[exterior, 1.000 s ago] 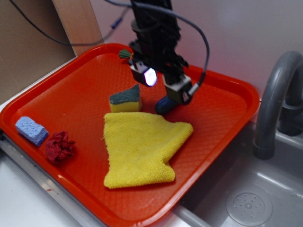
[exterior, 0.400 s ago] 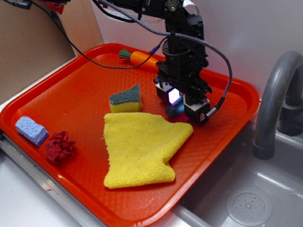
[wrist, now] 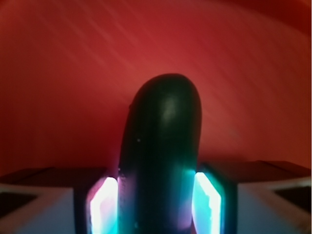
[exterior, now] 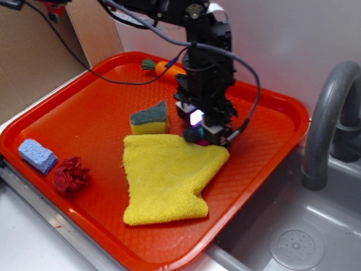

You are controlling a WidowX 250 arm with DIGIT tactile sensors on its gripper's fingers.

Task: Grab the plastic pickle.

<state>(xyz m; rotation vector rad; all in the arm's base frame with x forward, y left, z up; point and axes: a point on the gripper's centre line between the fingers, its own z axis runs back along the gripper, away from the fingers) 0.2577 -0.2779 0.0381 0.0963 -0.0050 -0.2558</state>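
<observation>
The plastic pickle (exterior: pixel 193 135) is a dark grey-green sausage shape lying on the orange tray (exterior: pixel 73 113), just beyond the far edge of the yellow cloth. My gripper (exterior: pixel 197 130) is down over it, with the jaws closed in on both sides. In the wrist view the pickle (wrist: pixel 163 146) fills the gap between the glowing pads (wrist: pixel 103 207), touching both. Its rounded end sticks out past my gripper (wrist: pixel 157 207) over the red tray.
A yellow sponge with a dark green top (exterior: pixel 150 117) sits left of the gripper. The toy carrot (exterior: pixel 163 68) lies at the tray's back edge. The yellow cloth (exterior: pixel 166 178), a blue sponge (exterior: pixel 37 155) and a red crumpled rag (exterior: pixel 71 175) lie nearer. A grey faucet (exterior: pixel 324 113) and sink (exterior: pixel 293 243) are at the right.
The gripper has come down and shifted slightly left, and its wide-open jaws have closed in onto the pickle.
</observation>
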